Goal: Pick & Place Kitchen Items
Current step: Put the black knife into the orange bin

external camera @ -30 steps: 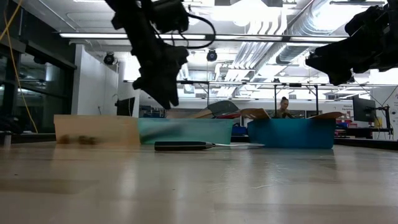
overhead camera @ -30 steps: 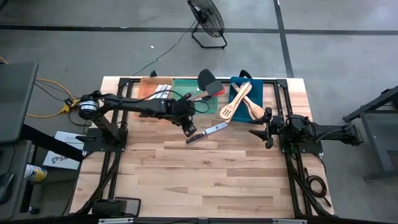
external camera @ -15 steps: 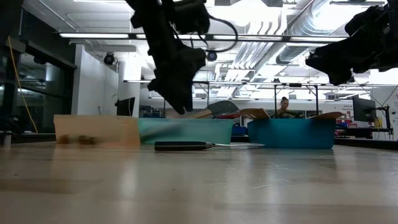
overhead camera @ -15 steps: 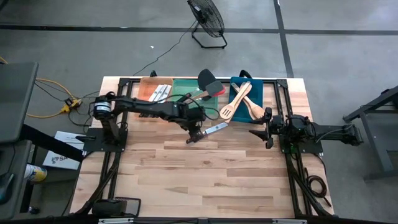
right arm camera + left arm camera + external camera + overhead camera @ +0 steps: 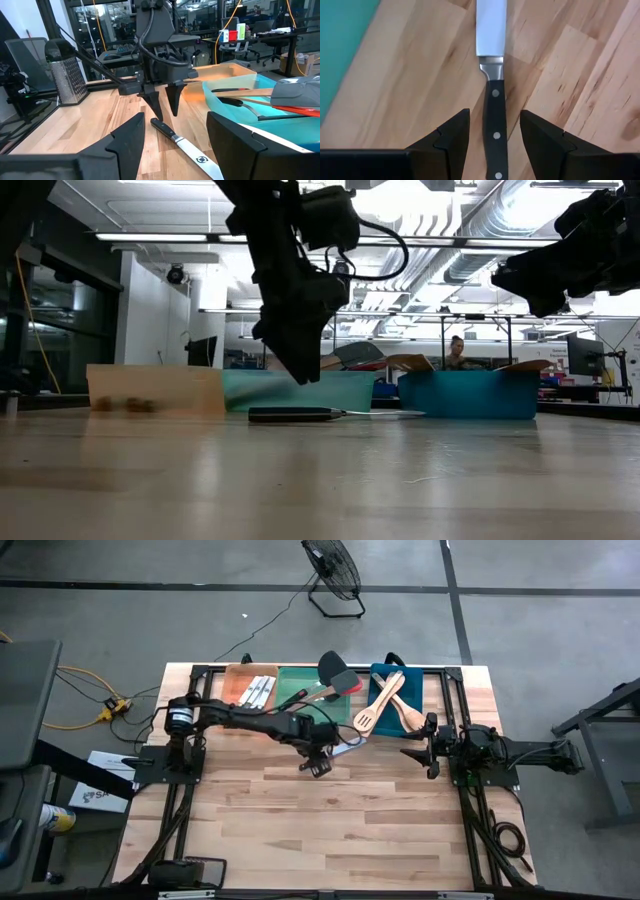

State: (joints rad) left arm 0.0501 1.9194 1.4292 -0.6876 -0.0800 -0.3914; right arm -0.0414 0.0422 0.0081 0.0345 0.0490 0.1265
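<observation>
A black-handled knife point(image 5: 337, 751) lies flat on the wooden table, its steel blade pointing toward the blue tray point(image 5: 412, 700). My left gripper point(image 5: 321, 763) hangs open just above the knife's handle point(image 5: 494, 120), pointing steeply down. Its two fingers stand on either side of the handle without touching it, and the low view shows the tips point(image 5: 300, 374) clear above the knife point(image 5: 300, 415). My right gripper point(image 5: 418, 749) waits open at the table's right side, level, with nothing between its fingers.
Three trays stand along the far edge: an orange one point(image 5: 238, 687) with steel utensils, a green one point(image 5: 297, 682) with black and red spatulas point(image 5: 338, 675), and the blue one with wooden spoons point(image 5: 385, 700). The near half of the table is bare wood point(image 5: 330, 820) except for a grater at its left corner.
My left gripper has moved toward the table's right edge and a little toward the near edge, sinking as it went and rolling slightly. It now stands over the knife's handle. The knife has stayed where it was.
</observation>
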